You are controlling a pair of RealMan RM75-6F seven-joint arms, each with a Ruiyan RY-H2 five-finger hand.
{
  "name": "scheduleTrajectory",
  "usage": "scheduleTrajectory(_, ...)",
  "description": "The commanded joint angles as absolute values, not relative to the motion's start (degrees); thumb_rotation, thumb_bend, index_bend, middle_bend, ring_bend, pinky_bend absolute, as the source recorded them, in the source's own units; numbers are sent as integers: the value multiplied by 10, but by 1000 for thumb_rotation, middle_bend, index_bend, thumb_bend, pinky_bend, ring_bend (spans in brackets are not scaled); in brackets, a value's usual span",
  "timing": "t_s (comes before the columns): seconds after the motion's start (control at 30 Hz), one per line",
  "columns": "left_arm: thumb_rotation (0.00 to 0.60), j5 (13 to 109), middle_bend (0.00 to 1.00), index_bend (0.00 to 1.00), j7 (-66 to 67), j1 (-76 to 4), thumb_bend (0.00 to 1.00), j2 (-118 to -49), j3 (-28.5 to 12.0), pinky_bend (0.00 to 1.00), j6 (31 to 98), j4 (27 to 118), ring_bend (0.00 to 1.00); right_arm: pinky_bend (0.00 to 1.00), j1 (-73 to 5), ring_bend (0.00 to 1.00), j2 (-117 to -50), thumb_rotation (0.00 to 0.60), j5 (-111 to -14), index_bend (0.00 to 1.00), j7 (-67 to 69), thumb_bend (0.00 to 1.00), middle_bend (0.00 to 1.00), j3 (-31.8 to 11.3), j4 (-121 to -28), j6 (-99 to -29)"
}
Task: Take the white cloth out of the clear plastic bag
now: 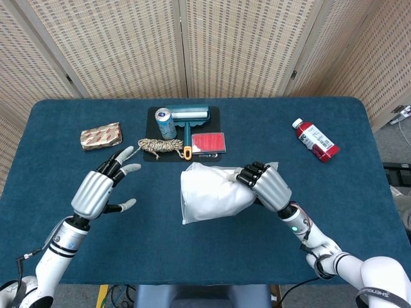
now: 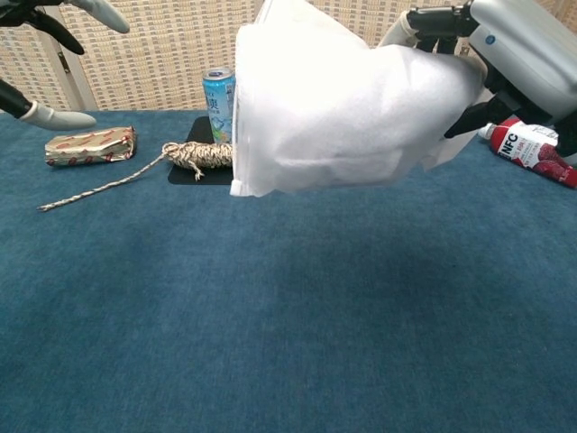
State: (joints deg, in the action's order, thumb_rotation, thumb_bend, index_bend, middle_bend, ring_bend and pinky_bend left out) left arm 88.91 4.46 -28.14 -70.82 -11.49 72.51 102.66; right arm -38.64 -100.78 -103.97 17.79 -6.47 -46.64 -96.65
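Puffy white cloth [image 1: 209, 192] in glossy clear plastic bag [image 1: 192, 215], right hand [image 1: 264, 186] clutching one end; left hand [image 1: 97, 192] spread.

White cloth [image 1: 209, 196], blue table [image 1: 192, 256], red bottle [image 1: 316, 140].

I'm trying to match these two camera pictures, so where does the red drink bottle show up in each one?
Head view: the red bottle lies on the table's far right side.
Chest view: the red bottle lies at the right edge, behind the right hand.
Shared landmark: the blue can near the rope.
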Motion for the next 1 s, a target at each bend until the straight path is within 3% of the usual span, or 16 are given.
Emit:
scheduleTrajectory(0.03,600,890,0,207,45,-286,174,-711,-115,214,724,1029,0,677,-392,558,-1015,600,-1038,558,183,678,659,-66,-456,-972)
scheduleTrajectory(1.0,600,885,0,244,33,-318,163,-711,-119,214,716,1059,0,677,-437,558,-1079,600,-1007,558,219,678,659,-74,-353,-984)
